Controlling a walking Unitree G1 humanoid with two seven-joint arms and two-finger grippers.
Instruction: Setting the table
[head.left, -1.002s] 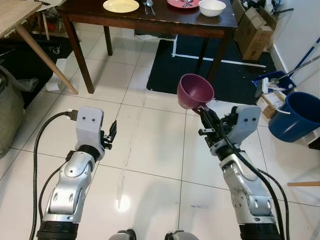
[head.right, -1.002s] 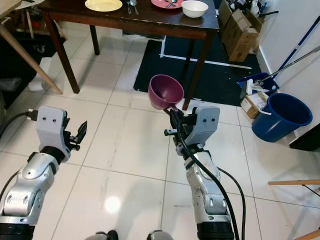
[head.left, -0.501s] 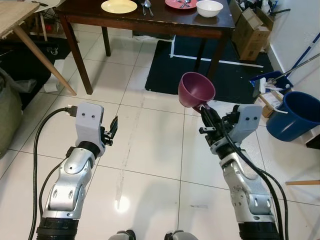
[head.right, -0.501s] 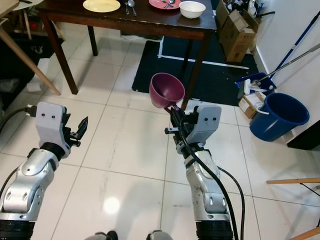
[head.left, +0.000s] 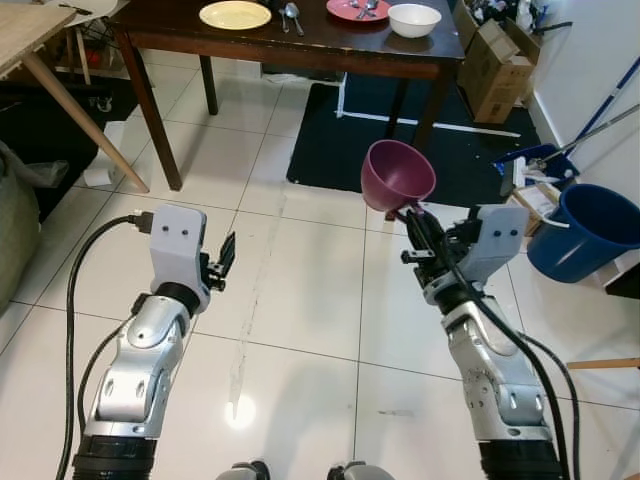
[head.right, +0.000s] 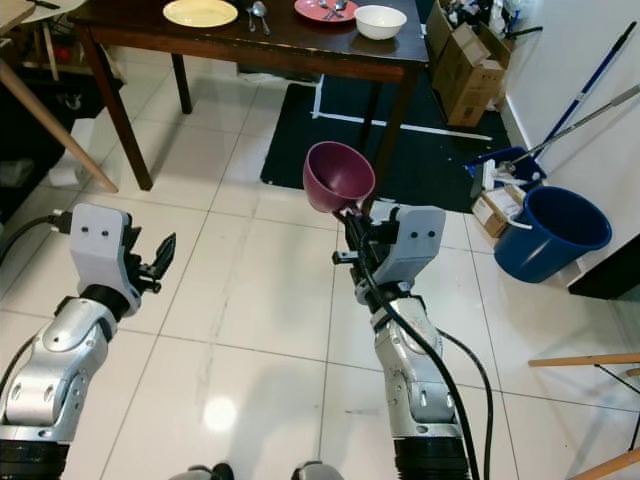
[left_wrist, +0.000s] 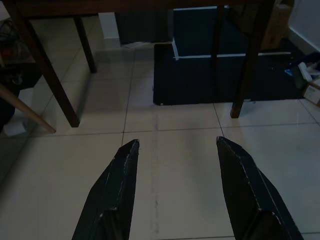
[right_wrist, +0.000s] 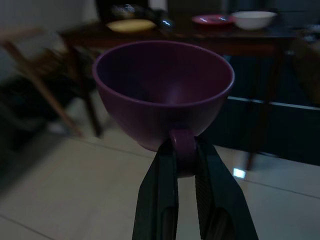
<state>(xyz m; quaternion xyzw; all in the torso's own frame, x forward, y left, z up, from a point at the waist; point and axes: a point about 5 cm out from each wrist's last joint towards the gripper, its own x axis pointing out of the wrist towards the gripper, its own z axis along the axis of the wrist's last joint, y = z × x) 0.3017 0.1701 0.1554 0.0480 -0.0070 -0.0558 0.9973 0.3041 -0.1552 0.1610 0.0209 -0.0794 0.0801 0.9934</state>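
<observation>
Here the bench (head.left: 300, 45) is cut off at the far edge; right claw (right_wrist: 186, 165) pinches the cup (right_wrist: 162, 92) handle, left claw (left_wrist: 175, 150) wide

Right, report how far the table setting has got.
Done: the yellow plate, spoons, red plate and white bowl sit on the dark table. In hand: the right tool grips the purple cup by its handle, short of the table. Left: place it. The left tool is open.
</observation>
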